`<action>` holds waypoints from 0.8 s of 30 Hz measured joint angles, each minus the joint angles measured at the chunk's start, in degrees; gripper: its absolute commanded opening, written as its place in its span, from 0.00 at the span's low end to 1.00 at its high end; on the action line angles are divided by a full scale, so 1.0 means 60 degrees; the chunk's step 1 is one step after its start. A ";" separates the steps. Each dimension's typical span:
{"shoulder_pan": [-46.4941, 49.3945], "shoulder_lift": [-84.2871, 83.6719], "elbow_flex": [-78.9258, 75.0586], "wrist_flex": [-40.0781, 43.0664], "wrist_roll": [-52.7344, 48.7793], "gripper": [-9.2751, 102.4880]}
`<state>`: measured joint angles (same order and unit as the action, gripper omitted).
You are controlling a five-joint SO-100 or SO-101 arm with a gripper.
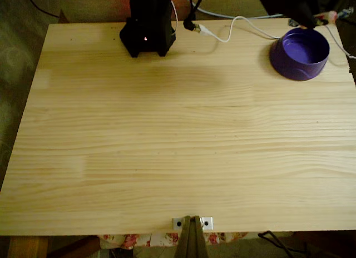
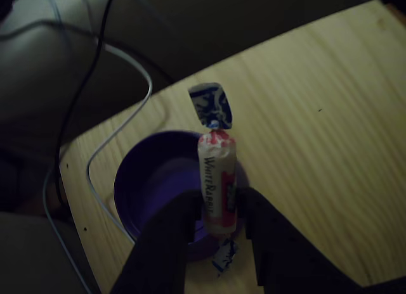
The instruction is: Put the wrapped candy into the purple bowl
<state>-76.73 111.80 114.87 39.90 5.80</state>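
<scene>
Wrapped candy (image 2: pixel 217 183) between fingers (image 2: pixel 166 234) over purple bowl (image 2: pixel 152 180)

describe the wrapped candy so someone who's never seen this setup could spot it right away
Find the purple bowl at the wooden table's corner in the other view. Directly above it, the dark gripper pinches the wrapped candy. It is a slim white cylinder with red markings and twisted blue-and-white ends, unlike the thin white cable nearby.

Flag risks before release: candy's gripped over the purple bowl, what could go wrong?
1. The gripper pinches the wrapped candy near one end, sideways; it might tumble on release and bounce off the purple bowl.
2. The candy appears over the bowl's far rim, not its middle, so it could land on the table.
3. The white cable runs close beside the bowl and might snag.
</scene>
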 measured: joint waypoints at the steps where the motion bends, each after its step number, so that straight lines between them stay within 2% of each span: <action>1: -0.0073 -0.0308 -0.0161 0.0000 0.0000 0.09; 17: -0.0923 -0.3105 -0.2285 0.0205 -0.0542 0.09; 21: -0.1025 -0.3340 -0.2476 0.0366 -0.0542 0.21; 24: -0.1025 -0.3428 -0.2622 0.0425 -0.0396 0.25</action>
<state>-82.88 91.23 99.14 42.45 3.43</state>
